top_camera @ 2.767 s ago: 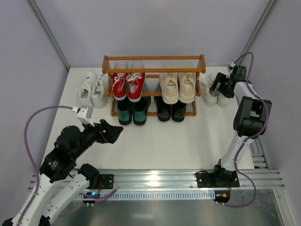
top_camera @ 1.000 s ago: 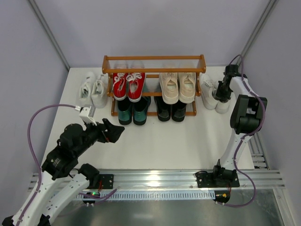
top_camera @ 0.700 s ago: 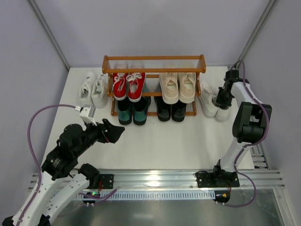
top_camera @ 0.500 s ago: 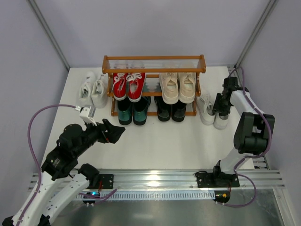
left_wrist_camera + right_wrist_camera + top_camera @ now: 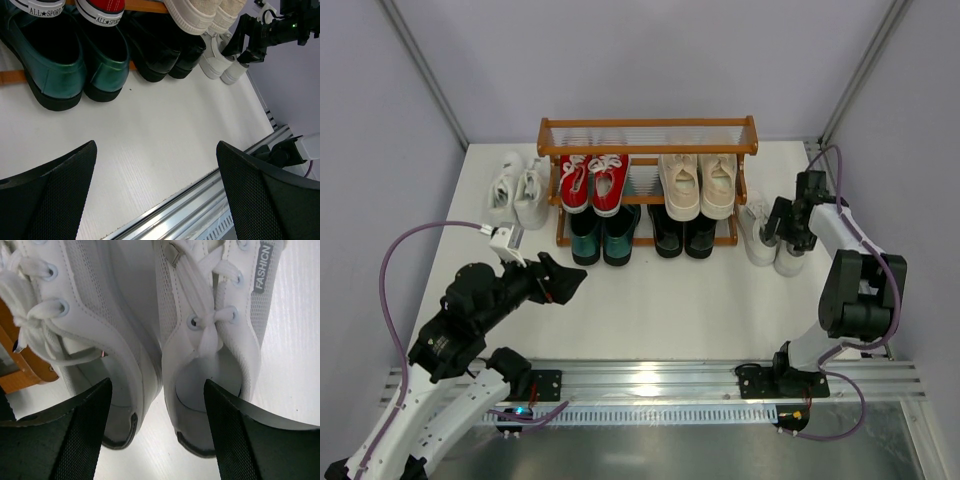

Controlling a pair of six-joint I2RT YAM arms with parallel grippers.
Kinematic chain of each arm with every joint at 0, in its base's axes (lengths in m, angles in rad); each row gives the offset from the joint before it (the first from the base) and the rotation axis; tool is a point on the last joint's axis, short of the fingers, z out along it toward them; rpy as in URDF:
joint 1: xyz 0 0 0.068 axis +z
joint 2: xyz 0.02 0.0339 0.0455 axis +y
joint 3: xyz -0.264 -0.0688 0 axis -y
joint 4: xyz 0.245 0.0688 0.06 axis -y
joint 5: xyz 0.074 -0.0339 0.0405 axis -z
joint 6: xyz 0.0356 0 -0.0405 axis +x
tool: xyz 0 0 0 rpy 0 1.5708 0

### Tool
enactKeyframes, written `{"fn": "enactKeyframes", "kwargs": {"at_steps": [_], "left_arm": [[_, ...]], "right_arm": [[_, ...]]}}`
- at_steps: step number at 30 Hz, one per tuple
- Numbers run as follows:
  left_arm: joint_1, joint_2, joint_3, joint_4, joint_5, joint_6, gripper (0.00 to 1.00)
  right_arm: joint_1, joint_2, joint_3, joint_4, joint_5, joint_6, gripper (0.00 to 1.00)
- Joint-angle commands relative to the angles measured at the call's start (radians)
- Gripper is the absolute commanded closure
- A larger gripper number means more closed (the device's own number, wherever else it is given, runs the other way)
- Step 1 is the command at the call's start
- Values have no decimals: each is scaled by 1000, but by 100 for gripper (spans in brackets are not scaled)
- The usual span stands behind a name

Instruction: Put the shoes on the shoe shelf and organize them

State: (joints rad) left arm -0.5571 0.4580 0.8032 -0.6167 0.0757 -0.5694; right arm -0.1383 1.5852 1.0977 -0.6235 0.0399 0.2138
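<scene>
**Entry: right white sneakers** (image 5: 758, 243)
- Place: on the worktop (image 5: 660, 300), just beside the right post of the shoe shelf (image 5: 648, 123). The pair has been pulled forward from further back along that post.
- Right tool (image 5: 157, 382): pinched a second ago, its fingers now stand apart above both heels and grip nothing. The pair appears released but not yet shelved.
- Left tool (image 5: 156, 145): fingers wide apart, idle in front of the shelf's left half.
- Left white sneakers (image 5: 518, 190): on the worktop, left of the shelf.
- Room: the shelf's top tier is bare. The worktop's right edge lies some way from the shelf's right side, and open worktop lies in front of the shelf.

Twelve shoes (image 5: 588, 182), one shoe shelf (image 5: 648, 124)
</scene>
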Motion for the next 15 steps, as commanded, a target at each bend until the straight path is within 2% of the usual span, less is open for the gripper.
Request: {"fn": "enactKeyframes", "kwargs": {"at_steps": [1, 3, 7, 9, 11, 15], "left_arm": [[-3, -7, 2, 28, 3, 0, 0], [-3, -13, 2, 18, -5, 2, 0], [-3, -7, 1, 17, -4, 5, 0], [-3, -5, 2, 17, 1, 3, 0], [-4, -5, 4, 15, 1, 3, 0], [-3, -13, 4, 8, -7, 3, 0]], "right_arm": [[2, 45, 34, 77, -5, 13, 25], [2, 56, 33, 100, -18, 13, 28], [3, 62, 24, 178, -28, 21, 42], [2, 68, 22, 203, -26, 18, 44], [2, 73, 33, 222, -59, 6, 50], [3, 56, 24, 249, -80, -36, 74]]}}
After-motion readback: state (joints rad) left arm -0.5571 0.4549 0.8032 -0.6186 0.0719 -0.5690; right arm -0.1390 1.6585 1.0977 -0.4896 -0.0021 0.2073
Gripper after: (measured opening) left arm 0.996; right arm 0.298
